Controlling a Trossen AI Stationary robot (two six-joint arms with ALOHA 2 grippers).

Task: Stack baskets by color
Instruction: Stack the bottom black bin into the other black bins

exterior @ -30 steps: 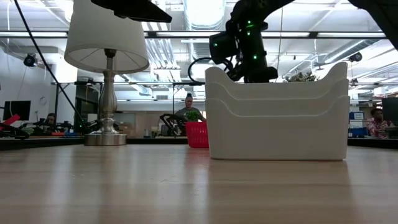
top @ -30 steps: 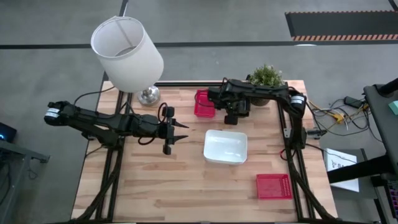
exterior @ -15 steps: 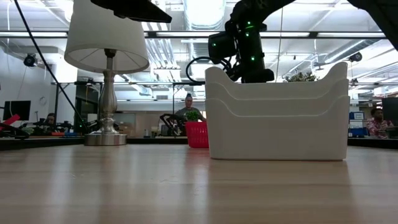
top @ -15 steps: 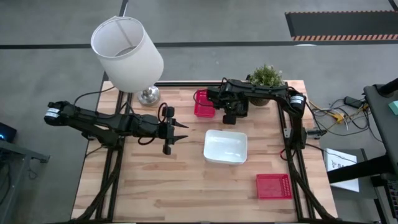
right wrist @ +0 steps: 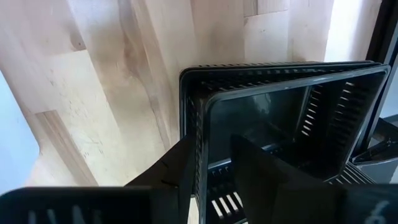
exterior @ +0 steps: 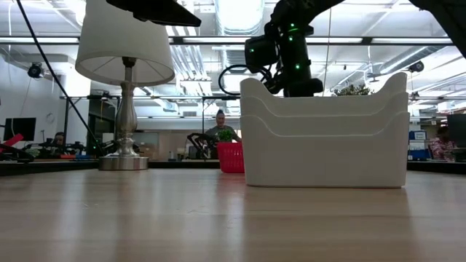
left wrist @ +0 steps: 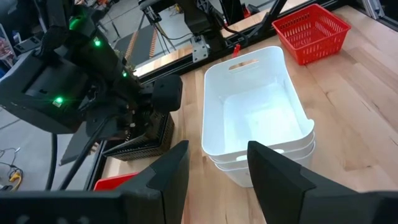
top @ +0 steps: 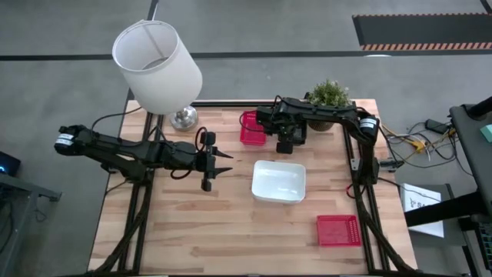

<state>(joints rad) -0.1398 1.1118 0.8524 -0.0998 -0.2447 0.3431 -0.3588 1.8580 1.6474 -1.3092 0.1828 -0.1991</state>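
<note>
A: What do the black baskets (right wrist: pixel 280 118) look like?
B: Dark slotted plastic, two nested at a slight skew, on the table's far side between a red basket (top: pixel 250 128) and the potted plant (top: pixel 329 95).
A: And the right gripper (top: pixel 285 143)?
B: Its fingers straddle the upper basket's wall, parted, not visibly pinching. The left gripper (top: pixel 219 164) hangs open, empty, beside the stacked white baskets (top: pixel 279 181).

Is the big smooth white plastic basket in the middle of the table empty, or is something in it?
Empty. The white plastic basket shows only bare white floor from above, and the left wrist view shows the same inside.
</note>
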